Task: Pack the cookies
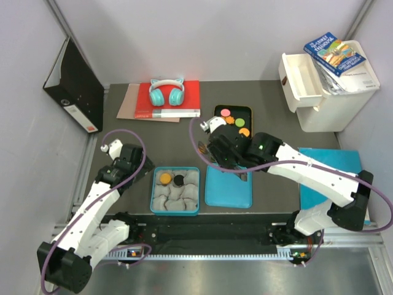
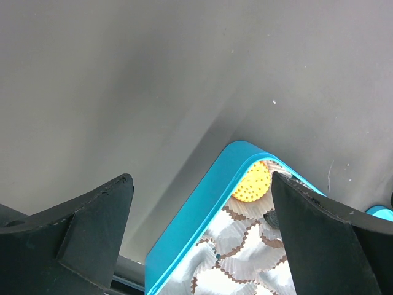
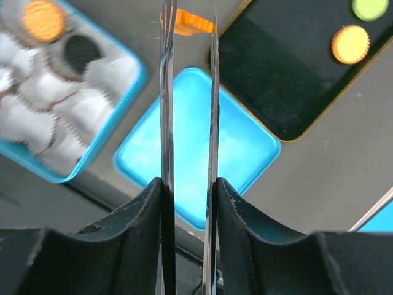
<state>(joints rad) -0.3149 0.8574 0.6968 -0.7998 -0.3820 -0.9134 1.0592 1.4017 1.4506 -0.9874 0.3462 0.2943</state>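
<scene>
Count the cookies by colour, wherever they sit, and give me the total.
orange cookies: 4 (one in the blue tin, two on the black tray, one held in the right gripper)
black cookie: 1, in the tin
pink cookie: 1, on the tray
green cookie: 1, on the tray
Total: 7

The left claw hangs spread wide, with bare grey table ahead of it and to its left. Only a corner of the teal tin lies under the gap between its fingers. Past the tips of the right claw, which pinches an orange cookie, a strip of table runs free between that tin on its left, the teal lid beneath it and the black tray on its right.
</scene>
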